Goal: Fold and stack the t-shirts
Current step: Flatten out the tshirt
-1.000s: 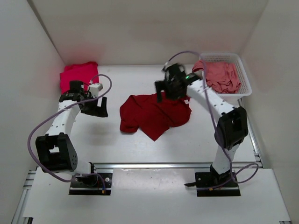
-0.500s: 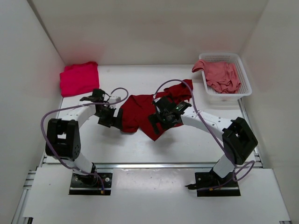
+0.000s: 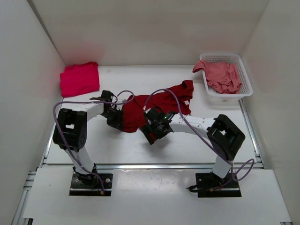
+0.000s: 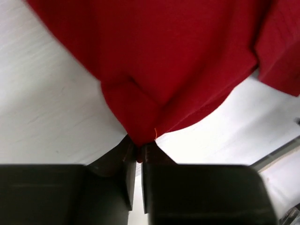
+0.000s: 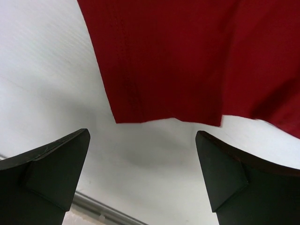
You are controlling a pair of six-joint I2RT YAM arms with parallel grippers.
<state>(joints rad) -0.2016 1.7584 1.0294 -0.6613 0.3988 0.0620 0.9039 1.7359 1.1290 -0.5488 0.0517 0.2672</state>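
Crimson t-shirt (image 3: 136,114) near white mesh basket (image 3: 247,83)

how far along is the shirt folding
One done: the bright red shirt lies folded in the far left corner. In hand: the dark red shirt is crumpled mid-table, the left gripper pinching its edge, the right gripper open just short of its hem. Left: folding it, then the pink shirt heaped in the basket, then stacking.

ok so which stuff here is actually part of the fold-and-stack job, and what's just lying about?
Job:
- dark crimson cloth t-shirt, crumpled mid-table
- bright pinkish-red cloth t-shirt, folded, far-left corner
- faded salmon pink cloth t-shirt, heaped far right

Lying about:
- white plastic mesh basket, holding the salmon one
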